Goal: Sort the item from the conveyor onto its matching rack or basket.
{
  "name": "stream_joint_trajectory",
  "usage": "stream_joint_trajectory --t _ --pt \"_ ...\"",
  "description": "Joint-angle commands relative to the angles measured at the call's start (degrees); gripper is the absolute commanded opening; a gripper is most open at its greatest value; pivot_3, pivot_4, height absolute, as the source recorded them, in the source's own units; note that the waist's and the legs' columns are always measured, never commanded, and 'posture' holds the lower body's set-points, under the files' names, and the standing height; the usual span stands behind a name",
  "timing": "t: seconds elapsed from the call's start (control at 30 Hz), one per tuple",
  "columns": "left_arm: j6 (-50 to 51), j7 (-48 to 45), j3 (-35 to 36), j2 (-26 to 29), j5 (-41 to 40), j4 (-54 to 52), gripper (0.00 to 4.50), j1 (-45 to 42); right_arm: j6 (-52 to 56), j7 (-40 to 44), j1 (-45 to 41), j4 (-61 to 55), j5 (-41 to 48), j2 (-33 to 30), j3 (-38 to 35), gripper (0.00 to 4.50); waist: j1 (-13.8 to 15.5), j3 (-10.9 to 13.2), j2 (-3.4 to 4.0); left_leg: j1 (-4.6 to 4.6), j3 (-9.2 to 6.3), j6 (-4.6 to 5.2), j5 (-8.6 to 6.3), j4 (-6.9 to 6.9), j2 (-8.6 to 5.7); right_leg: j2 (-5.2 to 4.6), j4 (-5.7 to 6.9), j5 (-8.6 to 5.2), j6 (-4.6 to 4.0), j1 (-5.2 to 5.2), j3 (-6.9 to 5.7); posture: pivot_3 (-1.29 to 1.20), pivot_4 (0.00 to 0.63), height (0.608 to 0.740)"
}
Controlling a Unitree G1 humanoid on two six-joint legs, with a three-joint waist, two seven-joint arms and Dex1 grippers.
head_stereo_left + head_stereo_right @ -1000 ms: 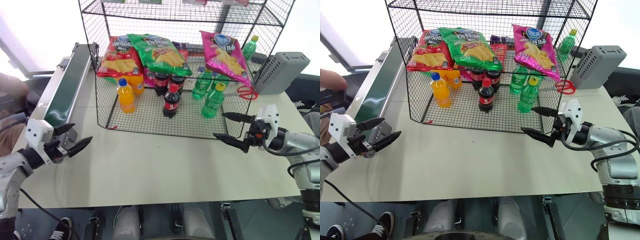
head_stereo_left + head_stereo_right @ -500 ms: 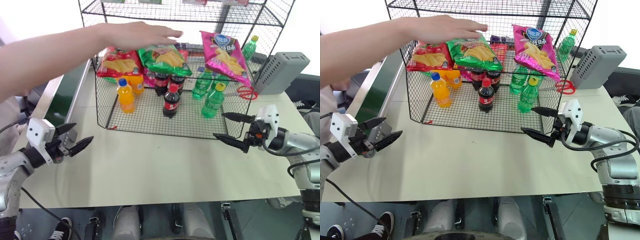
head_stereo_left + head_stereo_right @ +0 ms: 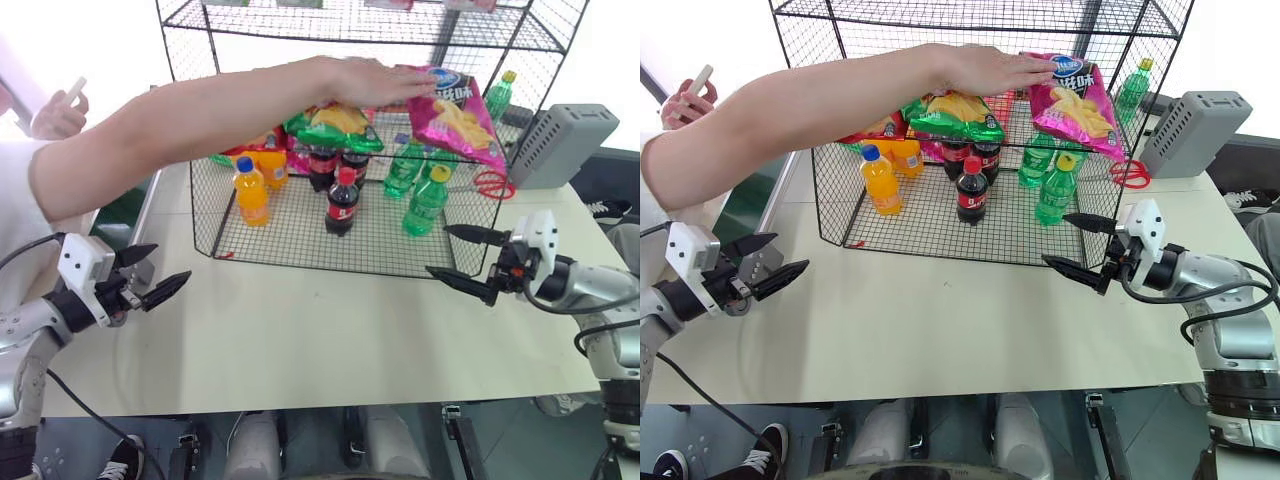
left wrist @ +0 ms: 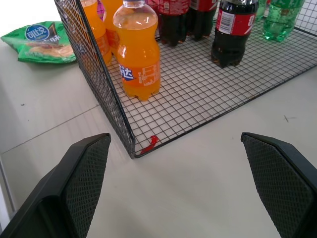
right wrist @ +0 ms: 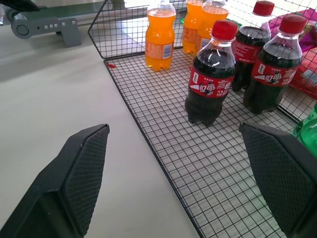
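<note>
Pale table (image 3: pixel 300 340), black wire rack (image 3: pixel 270 240) standing on it across the upper middle of my head view.

A person's hand (image 3: pixel 375 82) reaches in from the left and rests on the pink chip bag (image 3: pixel 455 115), which leans on the rack's shelf at upper right, above the green bottles (image 3: pixel 425 200). A green chip bag (image 3: pixel 335 125) sits left of it; orange bottles (image 3: pixel 250 190) and cola bottles (image 3: pixel 342 200) stand on the rack floor. I see my left gripper (image 3: pixel 150 277) at lower left and my right gripper (image 3: pixel 462 254) at right, both spread wide and empty, clear of the rack. The conveyor (image 3: pixel 125 205) shows at left behind the person's arm.
</note>
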Motion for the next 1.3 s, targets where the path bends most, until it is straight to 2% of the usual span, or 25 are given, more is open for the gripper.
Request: stream_joint_trajectory --t 0.03,0.87,1.3 --pt "-0.1 -0.1 1.0 1.6 -0.2 -0.4 4.50 -1.6 -1.3 -0.3 0.4 -0.6 0.1 0.7 -0.7 4.38 0.0 0.0 0.00 0.00 0.00 0.00 0.00 0.00 0.00 0.00 0.00 0.00 0.00 0.00 0.00 0.00 0.150 0.740" --pt "-0.2 2.3 0.8 -0.4 -0.5 -2.7 4.50 -0.3 -1.3 1.3 -3.3 1.3 -0.8 0.4 0.4 4.38 0.0 0.0 0.00 0.01 0.01 0.00 0.00 0.01 0.00 -0.01 0.02 0.00 0.00 0.00 0.00 0.00 0.150 0.740" --pt "5.0 3.5 1.9 0.9 -1.7 -3.3 4.50 0.3 -1.0 0.5 -4.6 -0.7 -0.5 2.0 2.6 4.38 -0.1 0.0 0.00 0.01 0.01 0.00 0.00 0.00 0.00 -0.01 0.03 0.00 0.00 0.00 0.00 0.00 0.150 0.740"
